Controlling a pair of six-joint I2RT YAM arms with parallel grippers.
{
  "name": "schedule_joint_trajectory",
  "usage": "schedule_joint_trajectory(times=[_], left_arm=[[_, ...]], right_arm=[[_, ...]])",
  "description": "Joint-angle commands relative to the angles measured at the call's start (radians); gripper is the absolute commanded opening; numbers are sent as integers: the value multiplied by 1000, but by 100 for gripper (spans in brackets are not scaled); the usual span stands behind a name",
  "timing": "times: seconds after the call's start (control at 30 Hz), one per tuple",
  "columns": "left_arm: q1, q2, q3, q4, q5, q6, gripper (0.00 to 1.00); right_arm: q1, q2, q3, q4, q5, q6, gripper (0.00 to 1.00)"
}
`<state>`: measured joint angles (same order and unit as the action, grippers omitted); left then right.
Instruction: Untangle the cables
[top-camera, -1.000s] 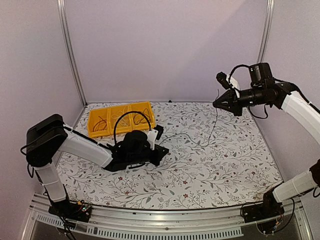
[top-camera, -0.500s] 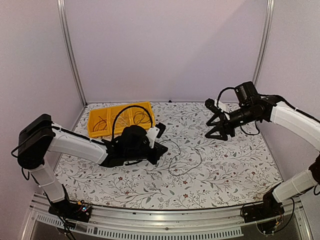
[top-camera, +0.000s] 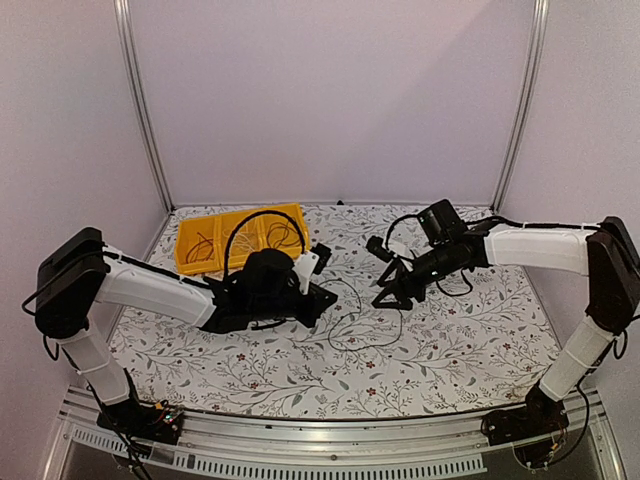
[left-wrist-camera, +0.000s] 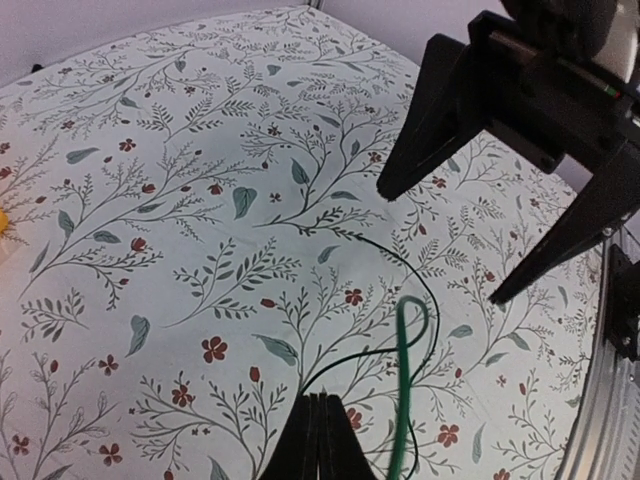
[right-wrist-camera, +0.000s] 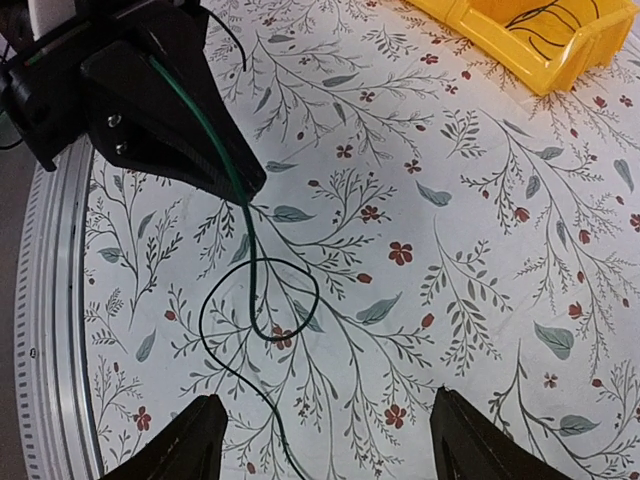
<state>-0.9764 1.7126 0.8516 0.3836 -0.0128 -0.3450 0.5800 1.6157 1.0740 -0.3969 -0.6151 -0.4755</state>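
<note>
The cables (top-camera: 358, 300) are thin wires lying in loose loops on the floral cloth between my two grippers. In the left wrist view a black cable (left-wrist-camera: 432, 300) passes behind the tips of my left gripper (left-wrist-camera: 322, 425), which is shut, and a green cable (left-wrist-camera: 403, 380) runs beside the fingers. My left gripper (top-camera: 328, 296) is held above the table. My right gripper (top-camera: 388, 298) hangs open just right of the loops, nothing between its fingers. From the right wrist, the gripper (right-wrist-camera: 325, 450) stands above a cable loop (right-wrist-camera: 262, 262), facing the left gripper (right-wrist-camera: 160, 95).
A yellow bin (top-camera: 240, 214) with compartments stands at the back left, behind the left arm, with coiled thin wires (top-camera: 283, 238) in it. Its corner (right-wrist-camera: 520, 45) shows in the right wrist view. Thick black arm cables arch over both wrists.
My right gripper has opened and let go of the cable end it held high at the right. It has come down and left toward the left gripper. The freed cable has dropped into loops.
</note>
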Motion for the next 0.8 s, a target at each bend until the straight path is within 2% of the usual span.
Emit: schedule_joint_trajectory(times=[0.0, 0.13, 0.3, 0.47, 0.53, 0.6, 0.7, 0.77], left_arm=[[8, -15, -3, 31, 5, -38, 0], [8, -16, -7, 41, 5, -50, 0], [8, -15, -13, 46, 5, -63, 0], [8, -7, -25, 71, 5, -80, 0], [8, -2, -25, 73, 5, -81, 0], [8, -1, -25, 77, 5, -85, 0], [8, 1, -25, 78, 5, -86, 0], [8, 6, -22, 65, 5, -78, 2]], right_arm=[[59, 102, 35, 92, -16, 67, 74], [69, 167, 41, 143, -26, 119, 73], [69, 217, 54, 164, -47, 138, 57], [70, 194, 54, 181, -104, 142, 49], [71, 194, 59, 175, -112, 137, 42], [69, 193, 60, 172, -127, 130, 31], [70, 186, 68, 150, -123, 120, 1], [69, 172, 92, 108, -98, 110, 0]])
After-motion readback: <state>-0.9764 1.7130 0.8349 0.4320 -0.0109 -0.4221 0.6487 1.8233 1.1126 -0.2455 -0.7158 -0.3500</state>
